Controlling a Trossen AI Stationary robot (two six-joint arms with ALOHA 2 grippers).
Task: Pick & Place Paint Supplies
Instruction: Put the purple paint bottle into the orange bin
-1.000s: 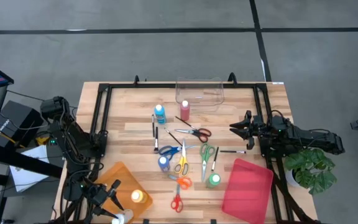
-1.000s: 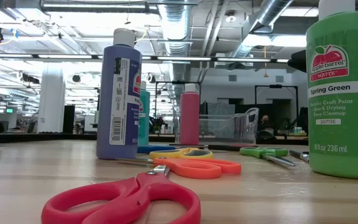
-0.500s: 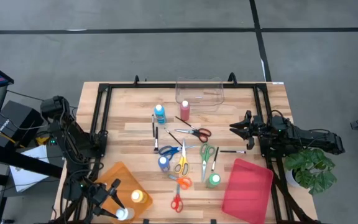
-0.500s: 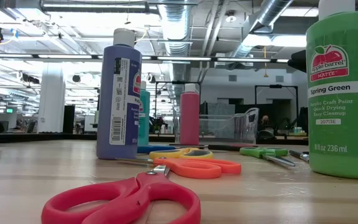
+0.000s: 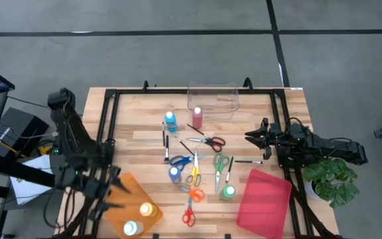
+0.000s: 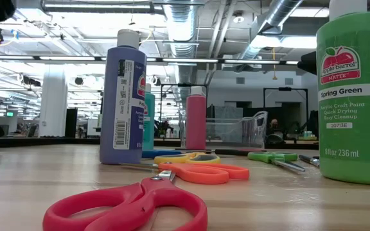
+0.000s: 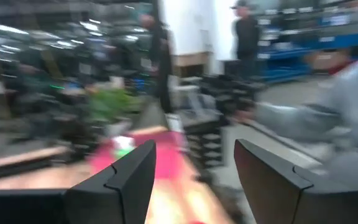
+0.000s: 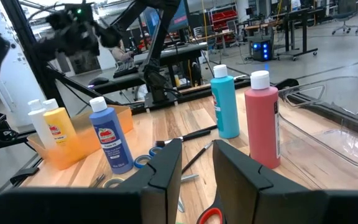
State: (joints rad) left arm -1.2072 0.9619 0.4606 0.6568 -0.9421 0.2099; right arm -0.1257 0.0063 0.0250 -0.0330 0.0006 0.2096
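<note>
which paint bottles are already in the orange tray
The yellow paint bottle and the white paint bottle stand in the orange tray; the blue, teal, red and green ones are on the bare wood.

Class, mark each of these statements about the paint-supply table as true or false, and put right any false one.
1. A yellow bottle and a white bottle stand in the orange tray. True.
2. The left gripper holds a bottle. False: its fingers are open and empty, above the orange tray.
3. The green bottle stands inside the red tray. False: it stands on the table just beside that tray.
4. The clear bin at the table's far edge holds no paint bottle. True.
5. The right gripper is over the red bottle. False: it waits near the table's right side, away from it.
</note>
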